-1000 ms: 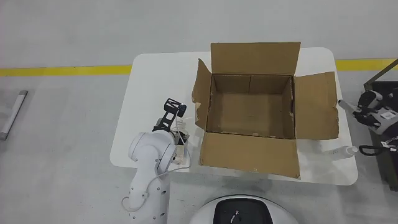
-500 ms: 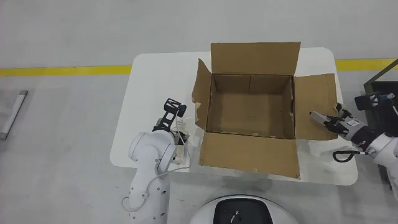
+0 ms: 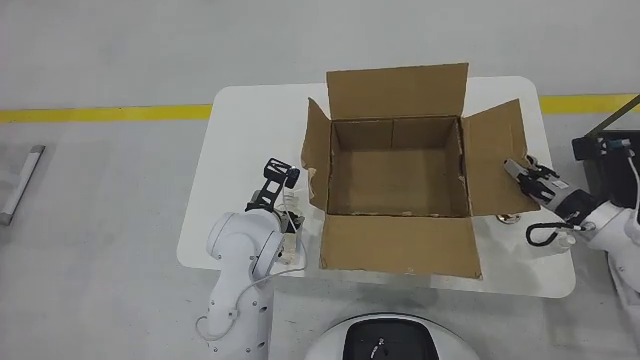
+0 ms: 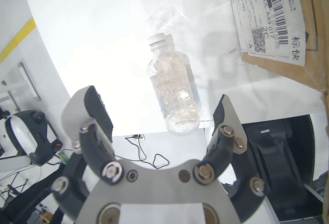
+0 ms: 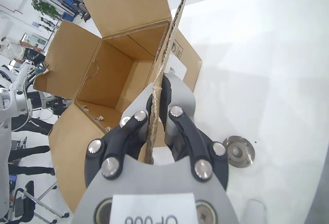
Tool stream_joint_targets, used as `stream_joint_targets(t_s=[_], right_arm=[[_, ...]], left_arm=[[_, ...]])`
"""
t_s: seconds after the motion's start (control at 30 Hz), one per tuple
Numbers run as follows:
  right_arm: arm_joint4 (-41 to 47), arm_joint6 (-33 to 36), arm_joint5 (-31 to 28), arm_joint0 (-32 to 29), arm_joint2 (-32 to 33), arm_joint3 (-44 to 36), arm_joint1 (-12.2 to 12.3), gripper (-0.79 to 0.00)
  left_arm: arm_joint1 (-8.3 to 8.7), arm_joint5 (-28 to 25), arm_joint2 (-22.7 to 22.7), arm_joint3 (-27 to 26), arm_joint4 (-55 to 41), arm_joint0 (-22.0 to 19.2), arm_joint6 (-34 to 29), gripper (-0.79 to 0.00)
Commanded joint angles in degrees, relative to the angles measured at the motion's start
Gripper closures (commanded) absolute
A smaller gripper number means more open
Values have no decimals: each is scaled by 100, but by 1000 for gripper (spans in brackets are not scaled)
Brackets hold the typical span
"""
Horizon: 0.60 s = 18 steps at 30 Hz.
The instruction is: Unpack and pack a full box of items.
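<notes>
With its four flaps turned out, one box (image 3: 398, 175) stands mouth-up on the table (image 3: 235, 140), long axis running left to right; bare cardboard is seen on its floor. The far flap is raised, the near flap is spread flat towards the table's near edge, and the left flap is tilted outward. The right flap is lifted at a slant and pinched along its outer edge by the right gripper (image 3: 520, 172), jaws closed on the cardboard.

One clear bottle (image 4: 174, 91) is laid on its side left of the box, cap pointing away from the robot, base at the table's near edge. The left gripper (image 4: 156, 99) is held above it, fingers (image 4: 97, 106) spread wide, nothing touched.

One metal flange (image 5: 238, 151) is noted flat on the narrow strip right of the box. Wider open table is left on the left side.
</notes>
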Motion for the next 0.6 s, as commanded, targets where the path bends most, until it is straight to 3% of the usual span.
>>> stream_joint_targets(t_s=[0.0,0.33,0.57], right_arm=[[43,-40,110,100,-69,74,-2,0],[171,-283,698,532,-333,308,-8,0],[75,-175,486,565,-400,333,24,0]], left_arm=[[0,0,0,0,0,0,0,-785],[0,0,0,0,0,0,0,-785],[0,0,0,0,0,0,0,-785]])
